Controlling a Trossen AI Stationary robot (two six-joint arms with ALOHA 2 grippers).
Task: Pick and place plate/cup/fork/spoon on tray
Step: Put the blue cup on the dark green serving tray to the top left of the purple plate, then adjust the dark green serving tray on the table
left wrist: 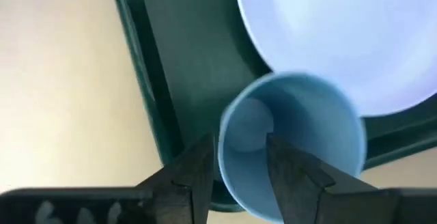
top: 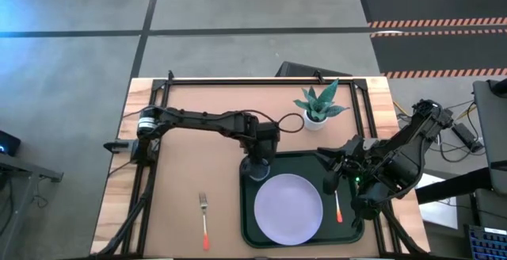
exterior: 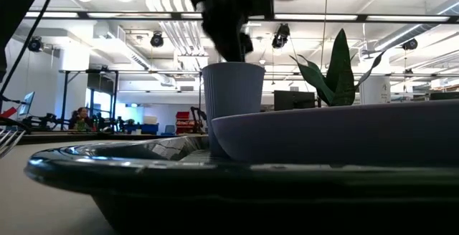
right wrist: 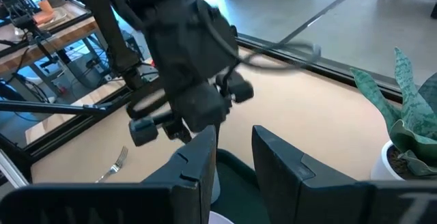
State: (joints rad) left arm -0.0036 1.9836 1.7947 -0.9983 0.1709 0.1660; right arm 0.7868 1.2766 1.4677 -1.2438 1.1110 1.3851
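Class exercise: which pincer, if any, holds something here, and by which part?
The left pincer holds nothing: it has let go of the cup. The right pincer holds nothing.

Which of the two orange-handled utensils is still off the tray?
The fork: it lies on bare table left of the tray. The spoon already lies inside, right of the plate.

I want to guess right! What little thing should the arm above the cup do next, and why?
Probably lift the left jaws away: they have let go of the rim of the small round blue cup, which already seems to stand in the dark green rectangular tray beside the pale lavender plate.
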